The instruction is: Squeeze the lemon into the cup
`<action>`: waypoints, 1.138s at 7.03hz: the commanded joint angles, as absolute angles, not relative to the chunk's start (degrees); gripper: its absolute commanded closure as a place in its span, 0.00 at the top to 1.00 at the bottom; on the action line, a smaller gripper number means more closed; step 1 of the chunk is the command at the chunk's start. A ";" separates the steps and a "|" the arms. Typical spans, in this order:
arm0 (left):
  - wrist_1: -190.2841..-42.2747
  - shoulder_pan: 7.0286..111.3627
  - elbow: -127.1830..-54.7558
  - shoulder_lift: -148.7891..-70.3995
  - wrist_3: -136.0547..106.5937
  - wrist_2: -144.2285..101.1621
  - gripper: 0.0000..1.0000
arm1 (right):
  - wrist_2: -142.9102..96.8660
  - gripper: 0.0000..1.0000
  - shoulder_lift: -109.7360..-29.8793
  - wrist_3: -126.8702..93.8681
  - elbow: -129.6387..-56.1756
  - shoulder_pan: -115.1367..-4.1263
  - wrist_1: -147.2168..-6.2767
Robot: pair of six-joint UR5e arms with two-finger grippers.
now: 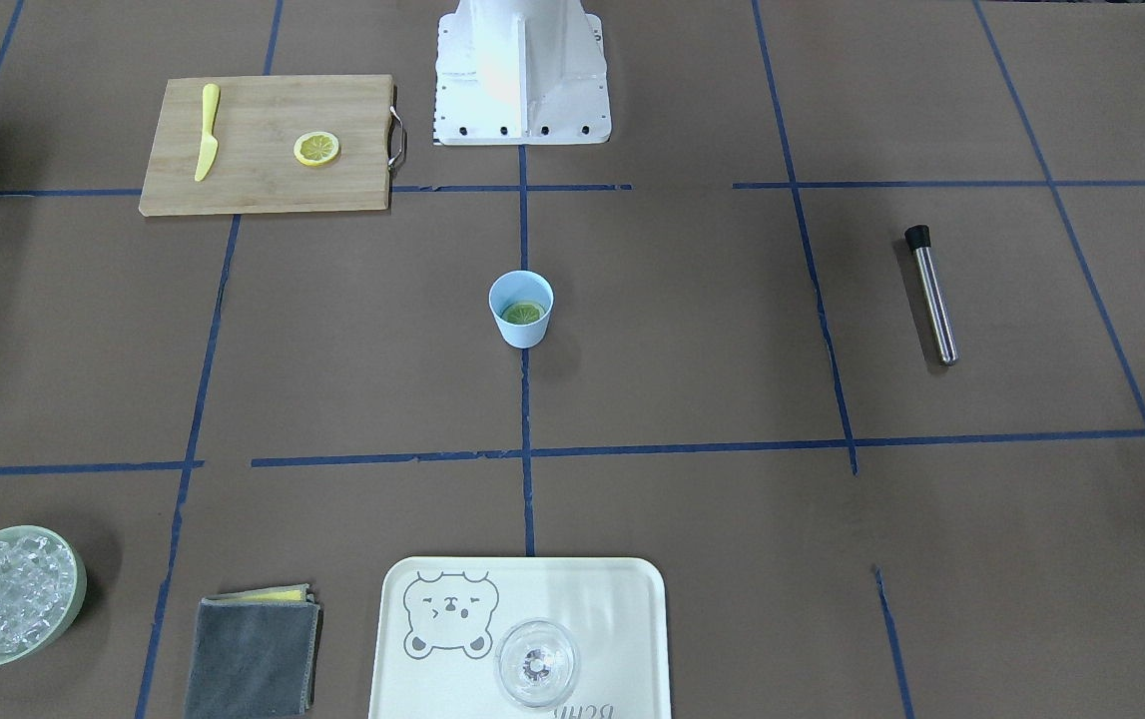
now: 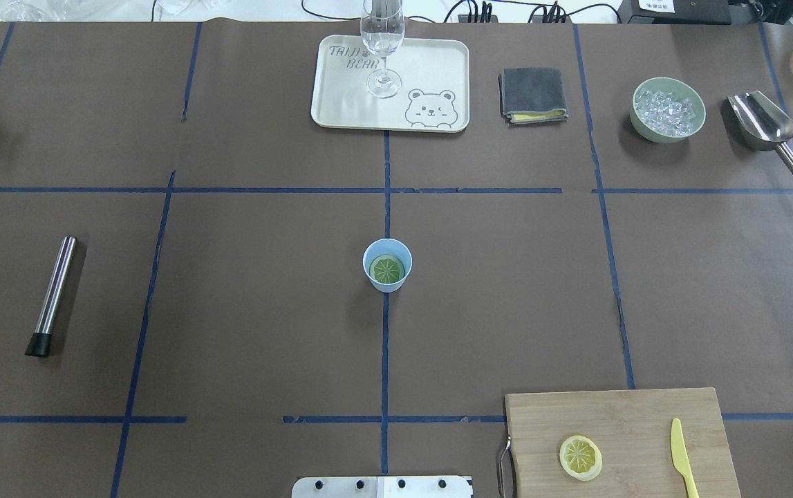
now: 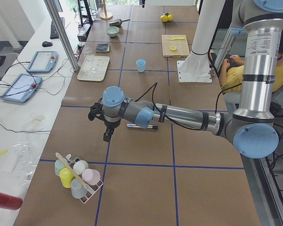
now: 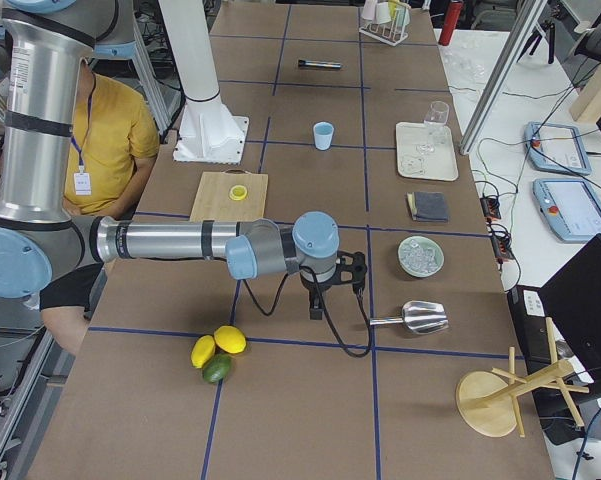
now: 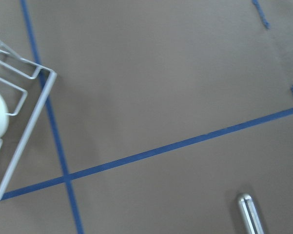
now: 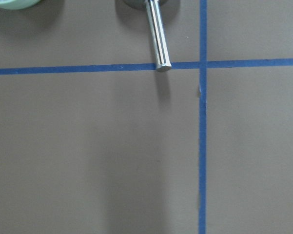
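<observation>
Table point(image 1: 732, 350) centre: cup point(image 1: 521, 335) wall partly hides the lemon point(image 1: 522, 313) inside.

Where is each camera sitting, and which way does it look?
Front-facing: across the table, facing the robot's base.
Overhead: behind the robot, looking down; base's edge shows.
Exterior left: table's end; left arm nearest.
Exterior right: other end; right arm nearest.
Left wrist: down at a wire rack; no fingers.
Right wrist: down at a scoop handle; no fingers.
Shared: front-facing and overhead both show the lemon in the cup.
</observation>
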State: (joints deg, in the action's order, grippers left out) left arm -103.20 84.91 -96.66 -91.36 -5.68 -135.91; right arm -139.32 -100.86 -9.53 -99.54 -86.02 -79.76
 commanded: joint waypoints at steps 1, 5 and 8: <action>-95.58 87.27 -98.15 -91.32 -1.42 -136.49 1.00 | -139.48 1.00 -100.81 -4.31 -97.29 -88.41 -81.82; -97.97 87.28 -101.86 -83.01 -1.15 -135.80 1.00 | -139.22 1.00 -99.40 -4.31 -97.29 -85.78 -84.46; -98.26 87.10 -103.17 -78.16 -0.70 -135.62 1.00 | -136.15 1.00 -99.05 -3.52 -96.07 -85.25 -84.46</action>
